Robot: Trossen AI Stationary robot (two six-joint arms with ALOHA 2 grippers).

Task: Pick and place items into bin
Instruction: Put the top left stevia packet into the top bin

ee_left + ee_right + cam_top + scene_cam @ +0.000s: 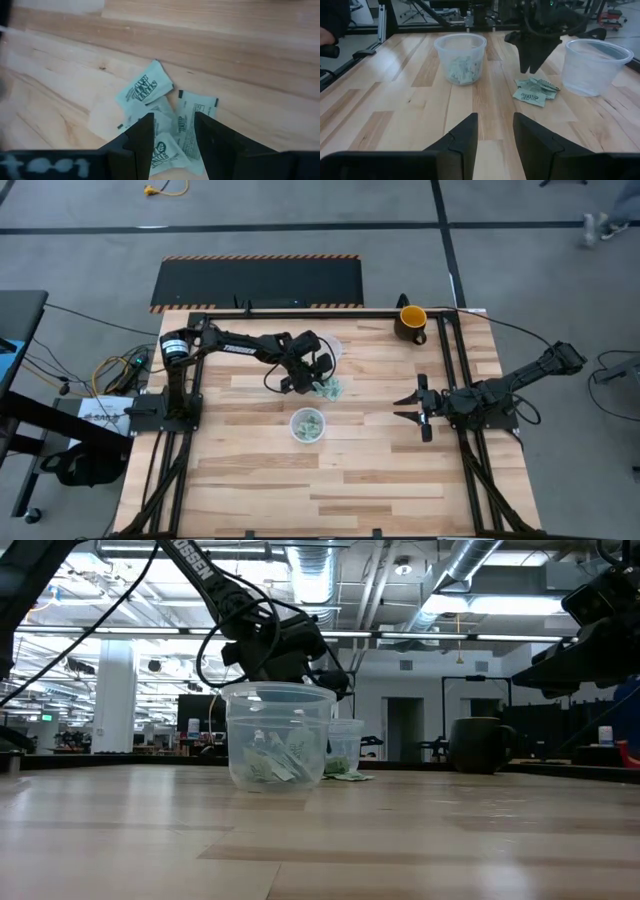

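Note:
Several tiny pale green packets [145, 92] lie in a loose pile on the wooden table [328, 388], also visible in the right wrist view [534, 91]. A clear plastic cup [307, 425] [460, 57] [278, 735] stands near the pile with more packets inside. My left gripper [173, 137] [316, 375] [530, 67] hangs open just above the pile, fingers pointing down, with a small gap to the packets showing in the right wrist view. My right gripper [418, 408] [493, 135] waits open at the table's right side, facing the pile.
A second clear cup [592, 65] [346, 745] stands beside the pile toward the far side and looks empty. A yellow-and-dark mug [411, 322] [480, 745] sits near the far edge. Bare wood [330, 490] stretches toward the near edge.

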